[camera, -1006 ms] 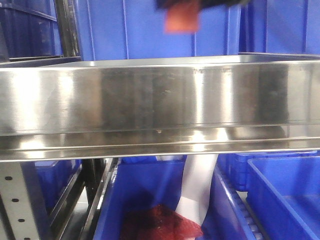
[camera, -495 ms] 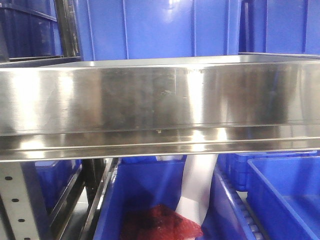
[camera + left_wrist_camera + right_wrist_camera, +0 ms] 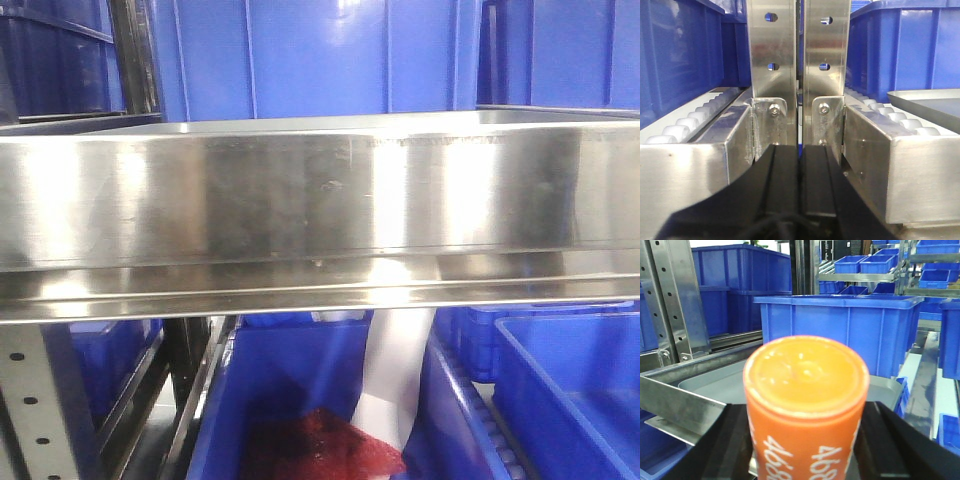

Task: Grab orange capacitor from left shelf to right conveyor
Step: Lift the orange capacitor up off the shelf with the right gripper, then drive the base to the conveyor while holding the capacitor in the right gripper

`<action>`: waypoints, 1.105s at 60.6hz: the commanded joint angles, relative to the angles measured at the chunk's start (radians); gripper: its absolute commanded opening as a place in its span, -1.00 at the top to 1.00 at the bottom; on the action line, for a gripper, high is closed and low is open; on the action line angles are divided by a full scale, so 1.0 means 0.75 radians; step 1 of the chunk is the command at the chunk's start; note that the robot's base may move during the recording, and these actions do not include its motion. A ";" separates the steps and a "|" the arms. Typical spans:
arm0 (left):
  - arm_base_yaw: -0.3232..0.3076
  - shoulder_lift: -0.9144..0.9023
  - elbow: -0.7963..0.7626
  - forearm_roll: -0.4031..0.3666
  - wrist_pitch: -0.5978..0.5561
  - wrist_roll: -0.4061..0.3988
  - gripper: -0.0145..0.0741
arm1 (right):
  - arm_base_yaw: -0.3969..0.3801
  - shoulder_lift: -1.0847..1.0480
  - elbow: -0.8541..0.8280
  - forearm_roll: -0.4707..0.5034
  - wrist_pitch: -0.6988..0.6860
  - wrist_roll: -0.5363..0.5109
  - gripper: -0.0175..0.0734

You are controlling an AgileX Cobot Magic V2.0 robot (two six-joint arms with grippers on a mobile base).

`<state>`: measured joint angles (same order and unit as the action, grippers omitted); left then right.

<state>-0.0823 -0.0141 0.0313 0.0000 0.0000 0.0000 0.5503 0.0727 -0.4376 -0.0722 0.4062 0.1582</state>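
From the right wrist camera I see the orange cylindrical capacitor (image 3: 806, 385) upright, its flat top glossy and slightly mottled, with white "4680" running down its side. It sits in the right gripper (image 3: 807, 450), whose black fingers (image 3: 900, 440) clamp it from both sides, with a shallow grey metal tray (image 3: 715, 385) and a blue plastic bin (image 3: 840, 325) behind it. A second ago the front camera showed a blurred orange shape under something dark at the top edge; that is gone, leaving the shiny stainless-steel shelf (image 3: 320, 210) unchanged. The capacitor's lower half is cut off by the frame, so I cannot tell what lies under it. The left gripper (image 3: 801, 180) is pressed together on nothing, facing perforated steel uprights (image 3: 772, 60).
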 commanded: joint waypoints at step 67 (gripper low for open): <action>-0.005 0.014 -0.008 -0.007 -0.117 0.000 0.91 | -0.002 -0.004 -0.035 -0.003 -0.077 -0.003 0.51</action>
<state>-0.0823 -0.0141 0.0313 0.0000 0.0000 0.0000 0.5503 0.0586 -0.4376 -0.0722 0.4398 0.1582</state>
